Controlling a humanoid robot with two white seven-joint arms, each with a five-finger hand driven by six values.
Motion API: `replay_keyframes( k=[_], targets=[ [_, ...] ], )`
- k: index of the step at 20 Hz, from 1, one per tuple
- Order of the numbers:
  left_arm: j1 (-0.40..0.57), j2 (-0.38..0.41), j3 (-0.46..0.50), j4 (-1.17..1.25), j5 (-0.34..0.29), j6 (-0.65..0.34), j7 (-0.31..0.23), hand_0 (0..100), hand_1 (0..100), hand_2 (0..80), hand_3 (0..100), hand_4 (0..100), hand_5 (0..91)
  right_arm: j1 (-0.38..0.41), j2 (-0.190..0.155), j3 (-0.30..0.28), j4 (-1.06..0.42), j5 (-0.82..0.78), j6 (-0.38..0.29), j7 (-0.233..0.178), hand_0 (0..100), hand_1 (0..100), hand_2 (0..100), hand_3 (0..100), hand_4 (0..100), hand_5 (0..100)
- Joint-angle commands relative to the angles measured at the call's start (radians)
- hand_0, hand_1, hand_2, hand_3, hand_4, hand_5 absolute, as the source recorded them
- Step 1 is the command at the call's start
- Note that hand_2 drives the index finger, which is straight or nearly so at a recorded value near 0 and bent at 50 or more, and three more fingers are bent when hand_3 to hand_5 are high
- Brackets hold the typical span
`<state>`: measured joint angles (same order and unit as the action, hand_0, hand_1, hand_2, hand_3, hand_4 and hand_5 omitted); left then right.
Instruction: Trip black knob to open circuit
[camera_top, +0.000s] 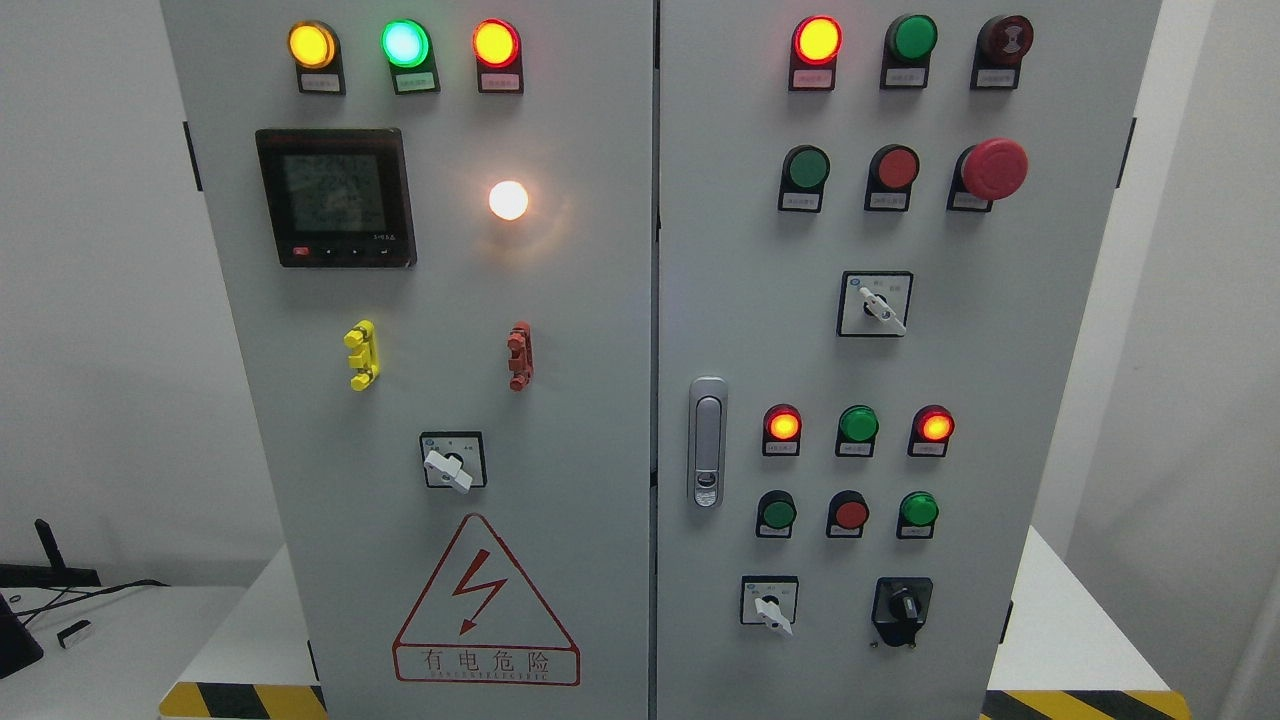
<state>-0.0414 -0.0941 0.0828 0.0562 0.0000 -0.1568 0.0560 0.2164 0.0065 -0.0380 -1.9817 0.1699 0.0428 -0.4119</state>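
Observation:
The black knob sits at the lower right of the grey electrical cabinet, on the right door, its pointer roughly upright. To its left is a white rotary switch. Neither of my hands nor arms shows anywhere in the head view.
The right door carries lit red lamps, green and red push buttons, a red mushroom stop button, a white selector and a metal door handle. The left door has a meter, lamps and a warning triangle. Cables lie on the table at lower left.

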Motion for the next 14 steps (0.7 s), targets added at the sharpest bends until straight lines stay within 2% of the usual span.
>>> replay_keyframes(
  k=[1,4,9,14],
  targets=[
    [0.0,0.001,0.0,0.001,-0.031,0.0,-0.001,12,39,0.0,0,0,0.0,-0.115,0.061,0.055,0.07,0.036,0.045,-0.007,24,73,39,73,78,94],
    [0.0,-0.001,0.0,-0.001,-0.031,0.0,-0.001,12,39,0.0,0,0,0.0,-0.152,0.078,0.056,0.087,0.039,0.098,-0.005,25,73,39,73,78,94],
    [0.0,0.0,0.0,-0.001,-0.031,0.0,-0.001,12,39,0.0,0,0,0.0,-0.229,0.079,0.061,0.138,0.059,0.15,-0.005,25,74,38,73,78,95],
    [0.0,0.001,0.0,0.001,-0.031,0.0,-0.001,12,39,0.0,0,0,0.0,-0.264,0.116,0.082,0.159,0.124,0.178,-0.004,26,76,40,73,78,94]
  ],
)
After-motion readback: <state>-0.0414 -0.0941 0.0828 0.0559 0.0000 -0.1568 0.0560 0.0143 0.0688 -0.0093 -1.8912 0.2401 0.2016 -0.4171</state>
